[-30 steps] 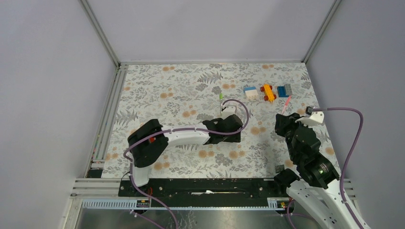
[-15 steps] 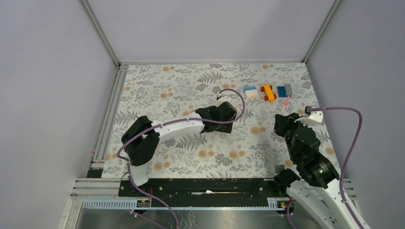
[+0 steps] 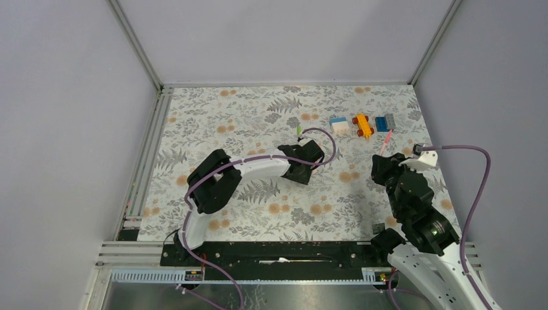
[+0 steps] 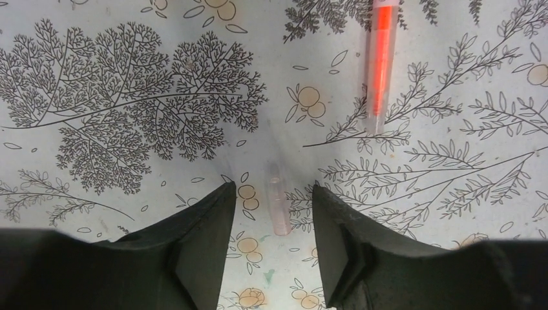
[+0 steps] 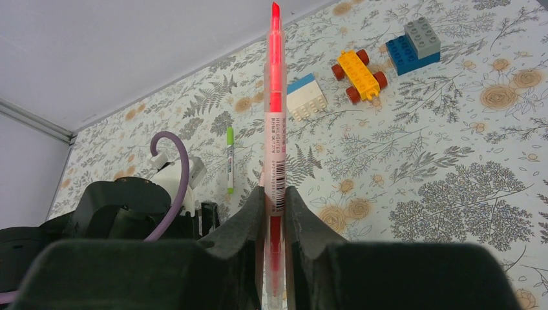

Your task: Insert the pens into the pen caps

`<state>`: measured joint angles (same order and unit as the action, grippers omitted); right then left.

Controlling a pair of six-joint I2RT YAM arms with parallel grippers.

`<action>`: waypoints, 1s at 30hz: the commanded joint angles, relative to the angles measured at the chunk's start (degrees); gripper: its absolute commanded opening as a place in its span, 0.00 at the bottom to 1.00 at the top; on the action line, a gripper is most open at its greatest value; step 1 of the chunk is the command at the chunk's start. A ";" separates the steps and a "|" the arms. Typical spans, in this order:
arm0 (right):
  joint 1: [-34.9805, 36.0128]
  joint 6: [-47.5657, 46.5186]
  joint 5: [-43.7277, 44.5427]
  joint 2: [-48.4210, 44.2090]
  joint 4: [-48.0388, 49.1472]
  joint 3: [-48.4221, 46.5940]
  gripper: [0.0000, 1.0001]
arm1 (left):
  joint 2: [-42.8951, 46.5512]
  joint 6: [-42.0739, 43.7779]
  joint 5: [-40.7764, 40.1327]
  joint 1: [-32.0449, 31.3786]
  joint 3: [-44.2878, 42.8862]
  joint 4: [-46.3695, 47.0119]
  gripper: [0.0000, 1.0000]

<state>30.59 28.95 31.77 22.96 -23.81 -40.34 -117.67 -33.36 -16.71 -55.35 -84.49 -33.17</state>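
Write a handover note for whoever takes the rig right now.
Left hand: open, low over the floral mat, fingers straddling a small clear-pink pen cap, not gripping it.
Right hand: shut on a pink-red pen, bare tip sticking out past the fingers.
Lying on the mat: a red-cored pen and a white pen with green end.
Done: one pen picked up.
Left: grab the cap, fit it to the held pen, then the rest.

Plain grey walls (image 3: pixel 64 97) w/ alu frame posts (image 3: pixel 136 45) round floral-print tabletop (image 3: pixel 213 110), even light.
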 commanded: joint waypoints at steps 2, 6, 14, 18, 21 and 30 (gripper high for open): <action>-0.19 0.06 -0.39 -0.41 0.33 -1.14 0.00 | -0.31 -0.38 0.60 0.07 -2.81 -2.25 0.49; -0.18 0.38 -0.48 -0.12 0.35 -0.91 0.00 | -0.57 -0.65 0.57 0.05 -2.53 -2.65 0.40; -0.23 0.43 -0.48 -0.15 0.26 -1.07 0.00 | -1.75 -1.17 1.88 0.07 -2.91 -3.79 0.35; -0.23 0.41 -0.57 -0.51 0.32 -0.98 0.00 | -2.10 -1.26 2.50 0.06 -2.74 -3.90 0.33; -0.20 0.49 -0.57 -0.71 0.30 -0.97 0.00 | -2.90 -1.14 2.87 0.11 -3.18 -4.79 0.32; -0.18 1.01 -0.79 0.37 0.05 -1.19 0.00 | -3.86 -1.00 4.81 0.13 -2.01 -5.20 0.16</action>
<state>30.59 29.06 31.79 22.68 -24.82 -40.34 -119.26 -34.54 -13.80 -55.35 -87.02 -36.23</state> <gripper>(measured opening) 0.171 0.197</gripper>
